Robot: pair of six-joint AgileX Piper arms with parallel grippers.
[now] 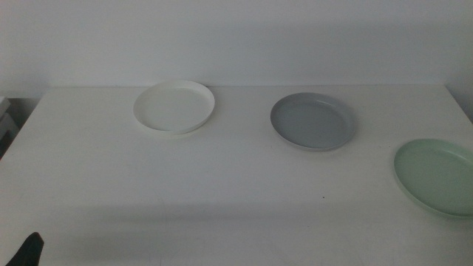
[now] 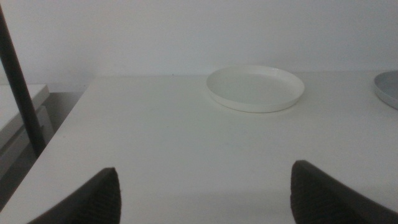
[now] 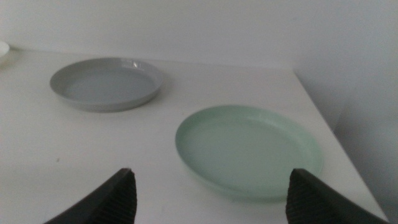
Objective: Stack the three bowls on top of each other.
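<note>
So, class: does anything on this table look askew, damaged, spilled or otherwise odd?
Nothing stands out. The white bowl, grey bowl and mint green bowl sit flat, apart and empty; both grippers wait open.

A plain white bowl (image 1: 174, 107), a plain grey bowl (image 1: 312, 122) and a pale mint green bowl (image 1: 436, 176). All sit on a white table (image 1: 222, 185).
</note>
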